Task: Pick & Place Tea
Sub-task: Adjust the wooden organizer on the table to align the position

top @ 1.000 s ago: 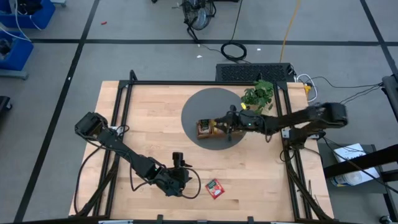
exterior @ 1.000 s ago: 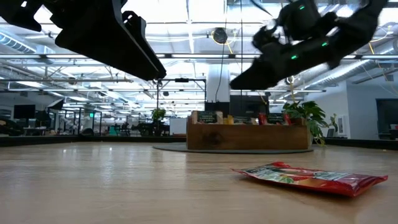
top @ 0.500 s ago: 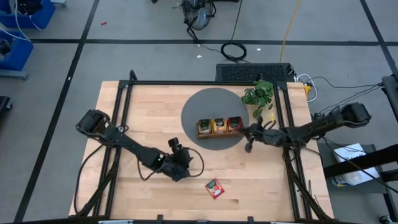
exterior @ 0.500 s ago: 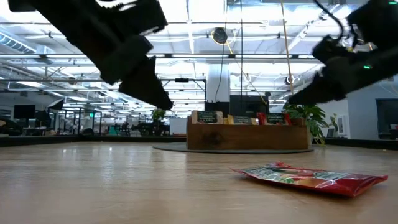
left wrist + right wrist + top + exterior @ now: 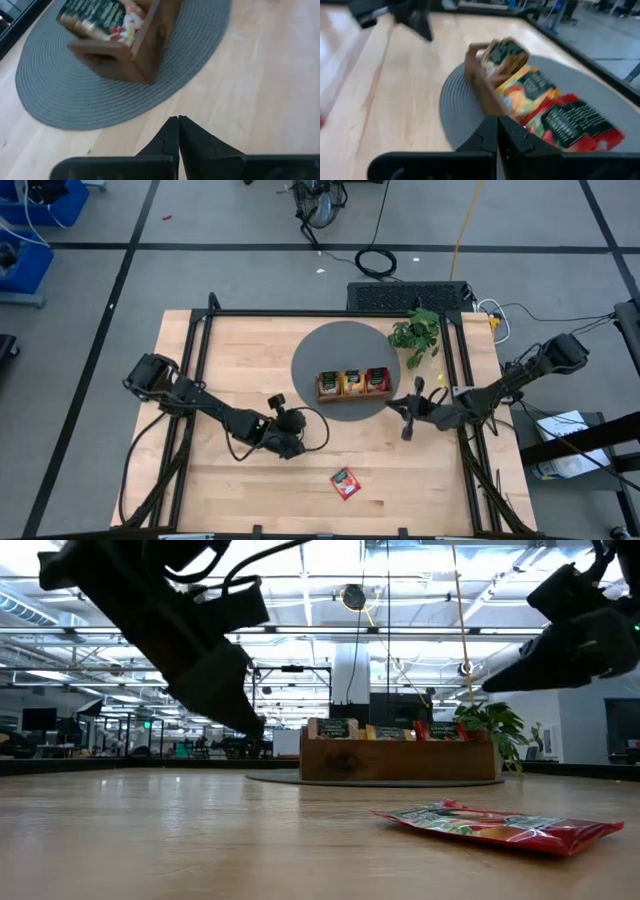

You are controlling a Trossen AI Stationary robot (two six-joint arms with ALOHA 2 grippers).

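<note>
Red tea sachet point(image 5: 345, 482) lies alone near table edge; left gripper point(image 5: 277, 401) and right gripper point(image 5: 405, 427) pressed together.

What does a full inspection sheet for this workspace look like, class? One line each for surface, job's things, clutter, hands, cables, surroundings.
Surface: wooden table with a round grey mat.
Job's things: one red tea sachet flat on the table near the front edge; more sachets standing in the wooden tray on the mat.
Clutter: green plant beside the mat.
Hands: left hand shut, empty, off the mat's edge; right hand shut, empty, right of the tray.
Cables: black coil on the floor.
Surroundings: large open hall, no person seen.
</note>
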